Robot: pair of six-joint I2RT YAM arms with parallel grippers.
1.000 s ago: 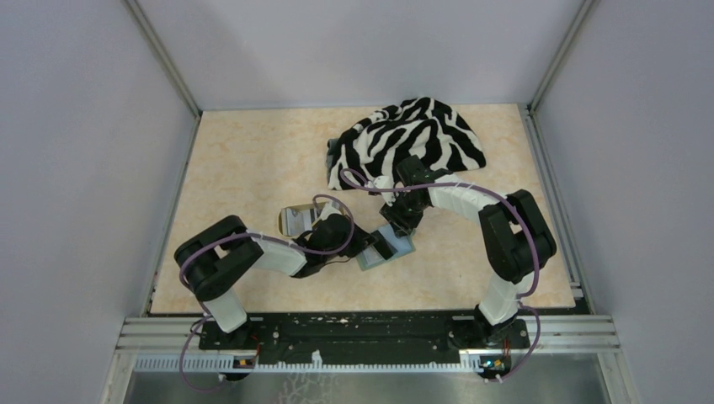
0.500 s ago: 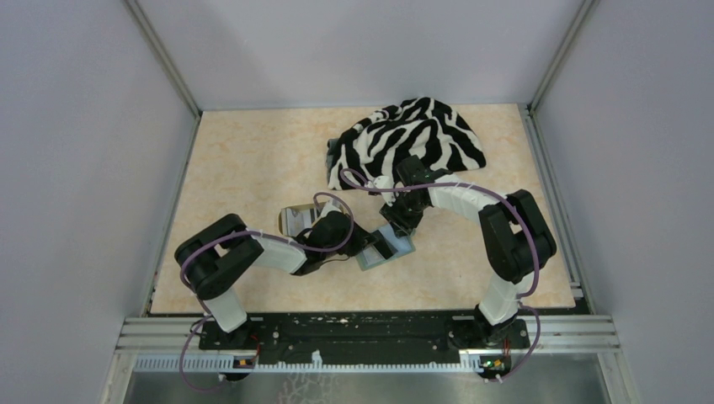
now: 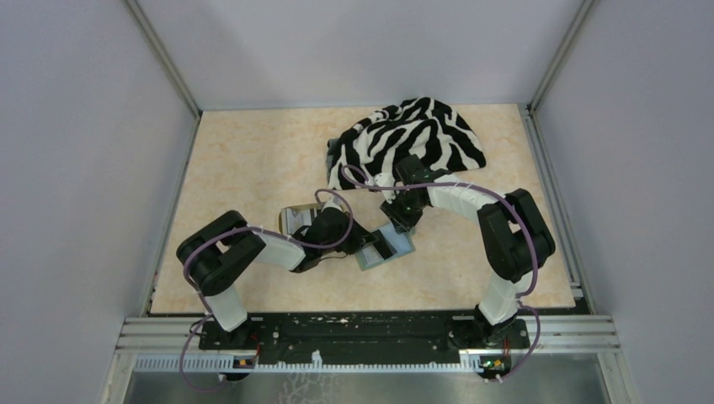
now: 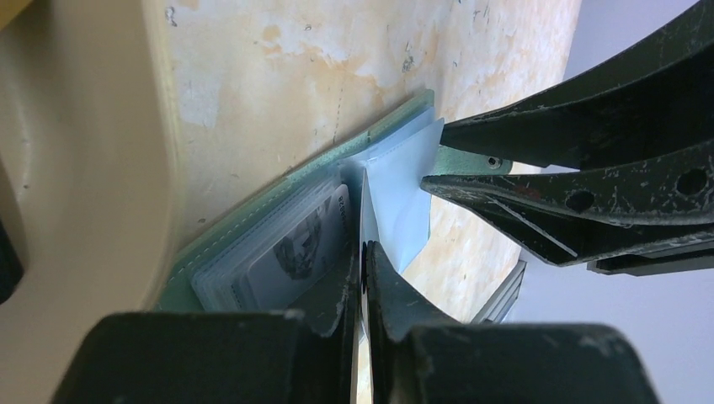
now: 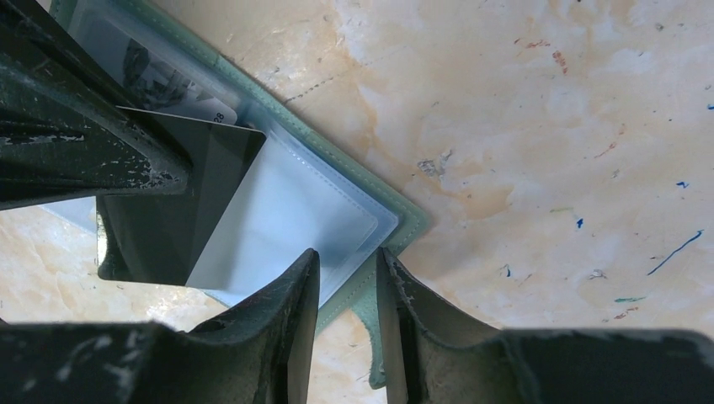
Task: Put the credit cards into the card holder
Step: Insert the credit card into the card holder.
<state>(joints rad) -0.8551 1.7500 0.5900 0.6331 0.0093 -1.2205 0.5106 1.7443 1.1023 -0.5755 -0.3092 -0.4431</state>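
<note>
Green card holder; arms bent low, perhaps gripping.

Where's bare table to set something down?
Free: far-left table between left wall and zebra cloth; near-right strip between card holder and right arm's base. Crowded: centre, left claw with a credit card and right claw at card holder, tray beside.

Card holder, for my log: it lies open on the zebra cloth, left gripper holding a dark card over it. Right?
No: top view shows the card holder open on the tabletop, apart from the zebra cloth. The left gripper does hold a dark card over it.
</note>
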